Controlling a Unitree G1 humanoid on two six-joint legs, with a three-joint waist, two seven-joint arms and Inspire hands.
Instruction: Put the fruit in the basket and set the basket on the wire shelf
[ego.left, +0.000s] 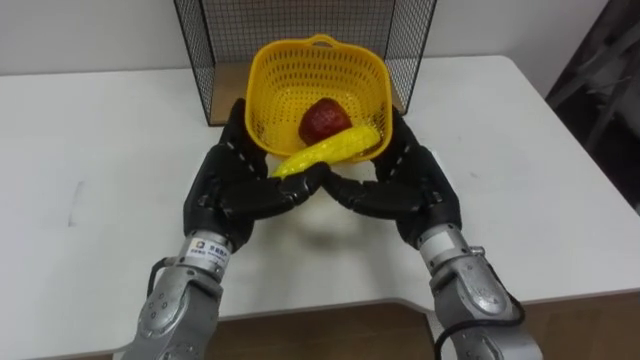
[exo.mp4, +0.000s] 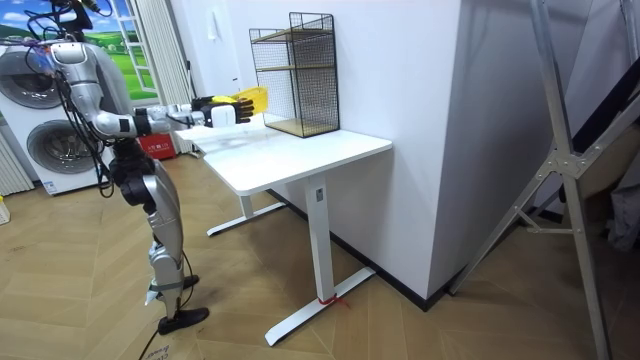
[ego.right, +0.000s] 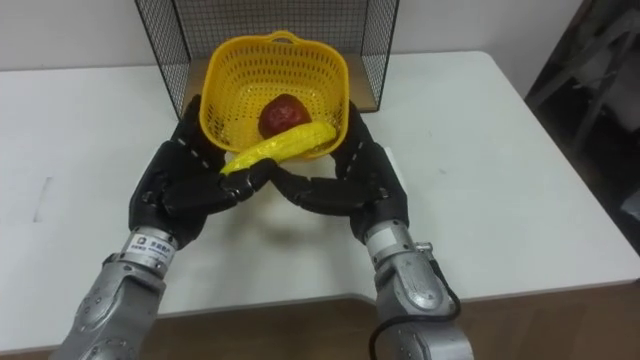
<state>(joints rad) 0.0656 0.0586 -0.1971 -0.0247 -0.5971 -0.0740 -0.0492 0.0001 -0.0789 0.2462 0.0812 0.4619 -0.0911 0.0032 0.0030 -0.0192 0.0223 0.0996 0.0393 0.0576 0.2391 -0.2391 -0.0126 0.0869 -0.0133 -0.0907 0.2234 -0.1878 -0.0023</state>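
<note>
basket: yellow, of plastic mesh, held up between both robot hands a little above the white tabletop
red fruit: round, it lies inside the basket, on its bottom
yellow fruit: long, it lies inside the basket just beside the red fruit, on the robot's side; one end reaches over the basket's near rim
left robot hand: on the basket's left side, fingers up along the wall, thumb reaching across below the basket's near rim
right robot hand: on the basket's right side, clasping it in the same way; its thumb tip meets that of the other hand below the basket's near rim
wire shelf: black, it stands just behind the basket, its open front toward the basket
robot: it stands before the basket at the tabletop's long side, both arms stretched forward
</note>
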